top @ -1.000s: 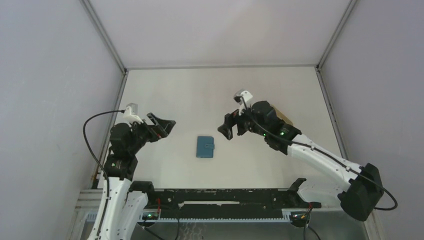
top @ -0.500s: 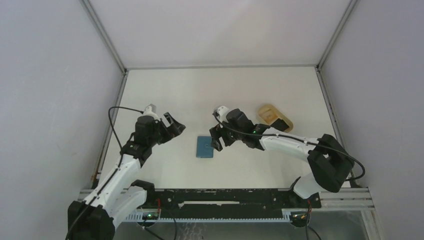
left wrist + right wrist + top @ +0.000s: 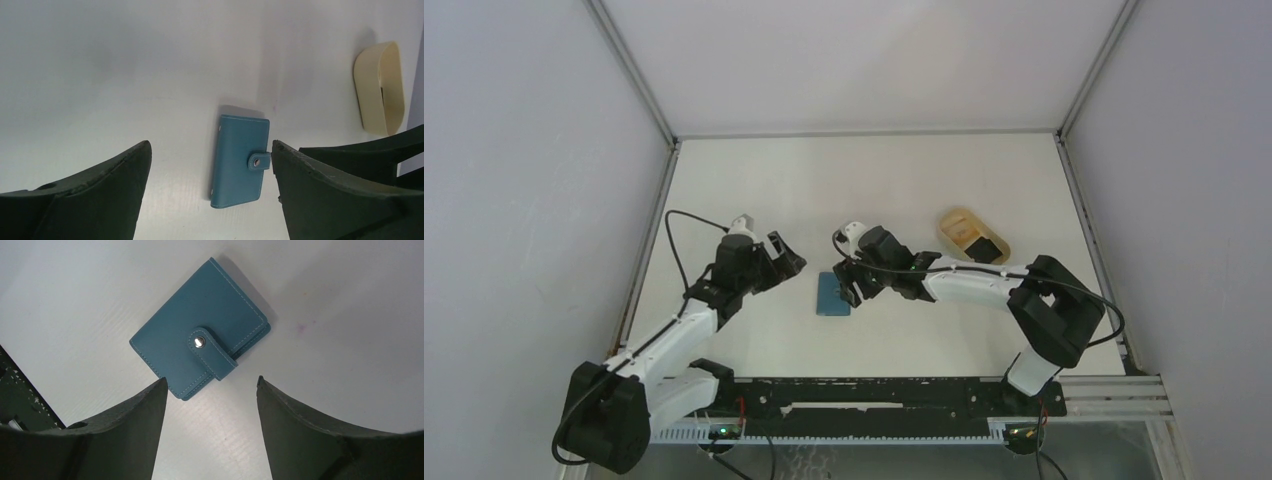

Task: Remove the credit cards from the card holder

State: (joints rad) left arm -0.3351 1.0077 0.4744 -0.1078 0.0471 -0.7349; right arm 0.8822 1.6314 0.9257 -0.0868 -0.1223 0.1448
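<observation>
Both jaws nearer card holder point(image 3: 829, 295), apparently untouched.

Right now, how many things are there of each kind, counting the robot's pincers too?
Blue card holder, snapped shut: 1
Beige tray: 1
Robot pincers: 2, the left pincer and the right pincer, both open
Credit cards showing: 0
Total: 4

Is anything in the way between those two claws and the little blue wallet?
Nothing visible. The card holder lies closed on the table; only bare tabletop shows between it and the open left gripper and the open right gripper. The cream dish sits well off to one side.
</observation>
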